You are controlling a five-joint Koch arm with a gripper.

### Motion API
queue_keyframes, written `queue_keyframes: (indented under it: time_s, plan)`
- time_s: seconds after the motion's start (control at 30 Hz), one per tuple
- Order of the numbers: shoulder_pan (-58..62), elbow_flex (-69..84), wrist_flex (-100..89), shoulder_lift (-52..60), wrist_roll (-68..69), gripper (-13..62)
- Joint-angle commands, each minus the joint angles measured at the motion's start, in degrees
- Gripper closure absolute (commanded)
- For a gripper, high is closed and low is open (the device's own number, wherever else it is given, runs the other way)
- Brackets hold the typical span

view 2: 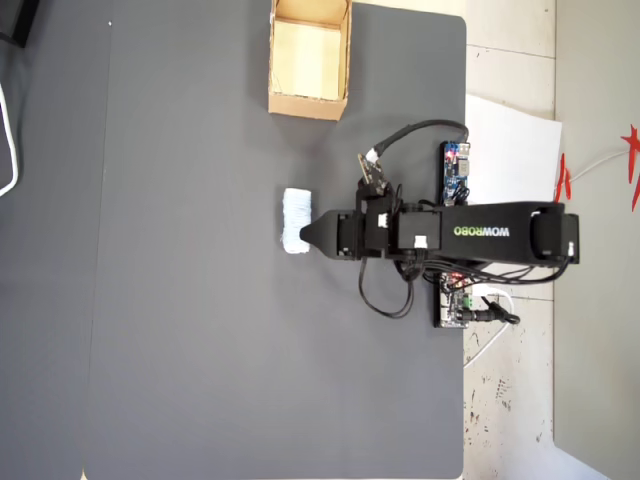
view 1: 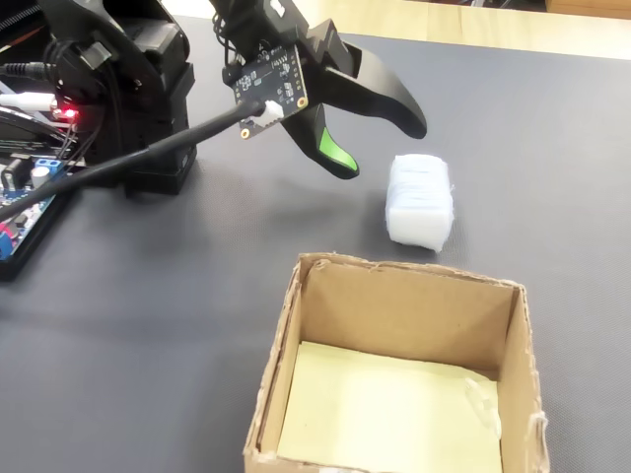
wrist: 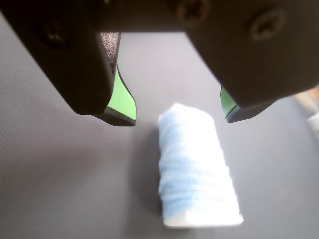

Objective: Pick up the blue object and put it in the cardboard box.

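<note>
The blue object (wrist: 197,169) is a pale blue fuzzy roll lying on the dark grey mat. In the wrist view it lies just below and between the fingertips of my gripper (wrist: 178,118), which is open with green pads showing and nothing held. In the fixed view the gripper (view 1: 380,148) hovers just left of the roll (view 1: 420,200), jaws apart and not touching it. The cardboard box (view 1: 414,315) stands in front of the roll, open-topped with a yellowish floor. From overhead, the gripper (view 2: 306,236) points at the roll (view 2: 295,222), with the box (view 2: 308,108) farther up the mat.
In the fixed view the arm's base (view 1: 148,89) and a circuit board with cables (view 1: 30,187) sit at the left. Overhead, a white paper sheet (view 2: 515,150) lies right of the mat (view 2: 180,300), beside the controller boards (view 2: 456,175).
</note>
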Motion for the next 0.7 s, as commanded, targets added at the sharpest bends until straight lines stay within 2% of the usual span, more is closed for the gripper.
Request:
queue_keyframes:
  time_s: [0.0, 0.5, 0.67]
  plan:
    - [0.18, -6.86, -0.18, -2.29, 0.18, 15.6]
    - [6.59, -19.95, 2.29, -28.3, 1.32, 15.7]
    - [6.77, -20.74, 2.55, -30.23, 1.67, 21.4]
